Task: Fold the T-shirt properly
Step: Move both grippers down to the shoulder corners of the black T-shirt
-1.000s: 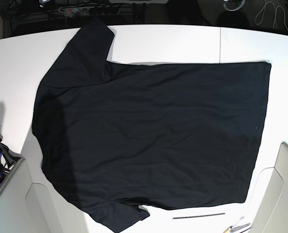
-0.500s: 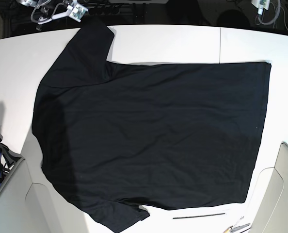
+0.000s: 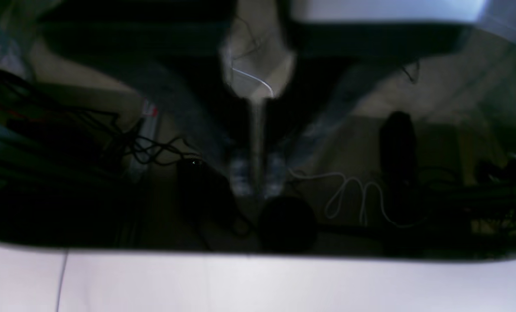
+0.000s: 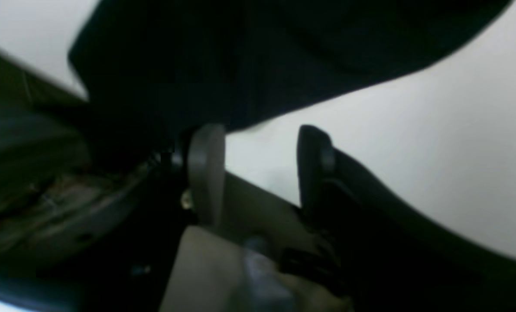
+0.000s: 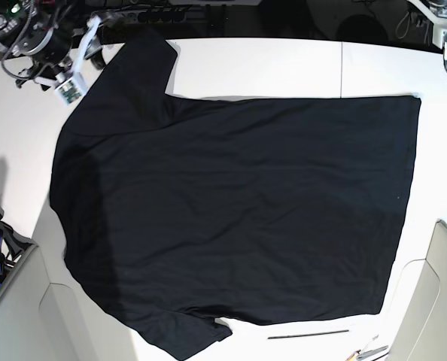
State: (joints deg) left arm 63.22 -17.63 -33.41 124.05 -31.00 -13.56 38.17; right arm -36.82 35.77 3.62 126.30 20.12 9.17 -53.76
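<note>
In the base view the T-shirt (image 5: 235,214) lies spread flat over most of the white bench (image 5: 269,68), hem toward the bench's right edge, one sleeve reaching the far-left corner and the other the near edge. No fold shows, so by my reading the whole task is left to do. The right hand (image 5: 77,71) hovers at the far-left corner beside the sleeve; the left hand (image 5: 443,34) sits at the far-right corner, clear of the cloth (too small there to judge its jaws).

The left wrist view shows only the bare far edge of the bench (image 3: 258,281) and cables beyond; the left hand (image 3: 258,182) is a blur, so whether it is open I cannot tell.

The right wrist view adds what the base lacks: the right hand (image 4: 258,164) stands parted and empty, over bare bench just beside the sleeve of the T-shirt (image 4: 249,56).
</note>
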